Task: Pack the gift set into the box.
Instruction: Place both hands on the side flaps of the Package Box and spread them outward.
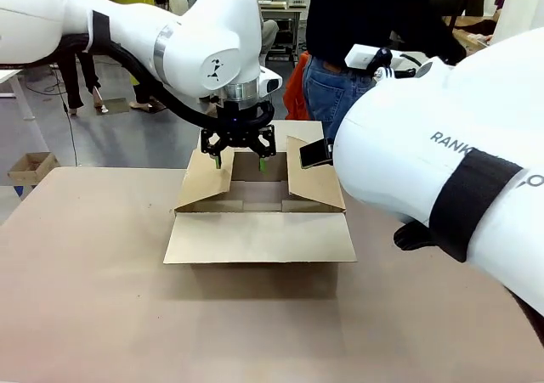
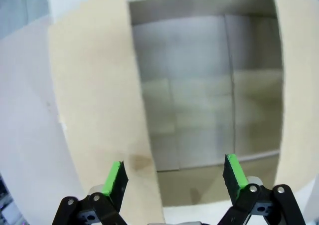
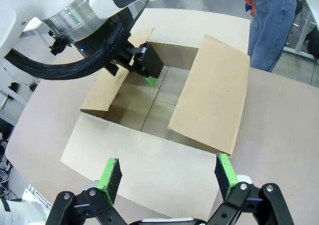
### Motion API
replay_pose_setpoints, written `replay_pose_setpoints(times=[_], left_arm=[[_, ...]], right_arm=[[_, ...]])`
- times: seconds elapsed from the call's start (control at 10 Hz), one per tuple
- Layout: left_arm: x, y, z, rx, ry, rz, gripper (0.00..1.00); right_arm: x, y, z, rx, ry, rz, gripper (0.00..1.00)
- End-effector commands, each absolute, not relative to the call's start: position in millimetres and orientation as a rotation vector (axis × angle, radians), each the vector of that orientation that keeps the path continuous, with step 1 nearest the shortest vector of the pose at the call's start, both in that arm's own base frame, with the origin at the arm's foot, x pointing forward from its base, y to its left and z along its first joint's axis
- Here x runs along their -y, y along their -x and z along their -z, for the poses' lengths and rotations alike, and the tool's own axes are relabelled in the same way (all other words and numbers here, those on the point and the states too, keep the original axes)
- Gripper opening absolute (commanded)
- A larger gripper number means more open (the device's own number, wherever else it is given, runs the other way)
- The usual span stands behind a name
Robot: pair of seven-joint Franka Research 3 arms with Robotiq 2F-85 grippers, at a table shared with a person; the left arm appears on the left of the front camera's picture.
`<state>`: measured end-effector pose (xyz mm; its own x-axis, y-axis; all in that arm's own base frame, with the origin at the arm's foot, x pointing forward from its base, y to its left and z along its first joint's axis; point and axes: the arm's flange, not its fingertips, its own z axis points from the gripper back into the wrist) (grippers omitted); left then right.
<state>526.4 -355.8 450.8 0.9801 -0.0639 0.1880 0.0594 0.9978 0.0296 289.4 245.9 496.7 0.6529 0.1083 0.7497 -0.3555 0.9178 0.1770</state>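
The box (image 1: pixel 259 237) sits open at the middle of the table (image 1: pixel 85 298). Its near flap lies flat toward 6 o'clock, and its side flaps slant up at 9 and 3 o'clock. The left gripper (image 1: pixel 240 162) hangs over the 12 o'clock half of the opening, its jaws wide apart with nothing between them. The right gripper (image 3: pixel 167 167) hovers above the near flap, equally spread and empty.

Toward 1 o'clock from the box, the person (image 1: pixel 357 26) stands by the table. The gift set is not in view, so we cannot make out its pieces.

We judge that the set will be light, a stiff tray carrying loose items that can slide or tip out. We would pinch it by opposite rim edges, keep it level and lower it slowly. The box itself looks light and stiff, and its springy flaps could catch the tray on the way in.

The left wrist view looks straight down into the box and shows a bare cardboard floor. The front view gives us the person. The right wrist view shows how steeply the 3 o'clock flap leans over the opening, narrowing the way in.
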Motion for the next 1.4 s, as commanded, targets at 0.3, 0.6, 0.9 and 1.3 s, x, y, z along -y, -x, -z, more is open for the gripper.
replay_pose_setpoints(times=[0.3, 0.6, 0.9, 1.3], left_arm=[[370, -550, -438, 0.184, -0.26, -0.106, 1.0], [358, -563, -429, 0.16, -0.349, -0.192, 1.0], [332, -560, -429, 0.165, -0.389, -0.239, 1.0], [275, -544, -445, 0.172, -0.266, -0.302, 1.0]], right_arm=[[-245, -290, -498, 0.823, -0.327, -0.265, 1.0], [-245, -290, -498, 0.823, -0.327, -0.265, 1.0], [-245, -290, -498, 0.823, -0.327, -0.265, 1.0], [-245, -290, -498, 0.823, -0.327, -0.265, 1.0]])
